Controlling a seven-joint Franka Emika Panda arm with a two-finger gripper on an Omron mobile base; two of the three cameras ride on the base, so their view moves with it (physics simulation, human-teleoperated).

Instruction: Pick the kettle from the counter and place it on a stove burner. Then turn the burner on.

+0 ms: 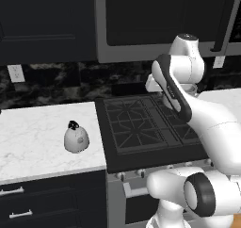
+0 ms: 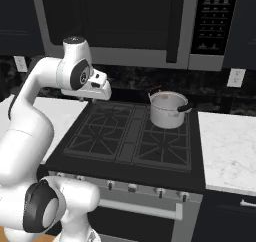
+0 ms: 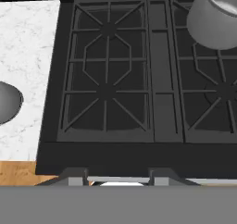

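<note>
Kettle (image 1: 76, 138) is sitting untouched on the counter (image 1: 33, 128), left of the cooktop (image 1: 141, 123); the gripper (image 2: 93, 100) is hovering over the grates, empty, opening unclear. Judging by this, reaching left and down comes next.

The kettle (image 3: 7, 102) and steel pot (image 3: 216, 17) are cut by hand-view edges.
</note>
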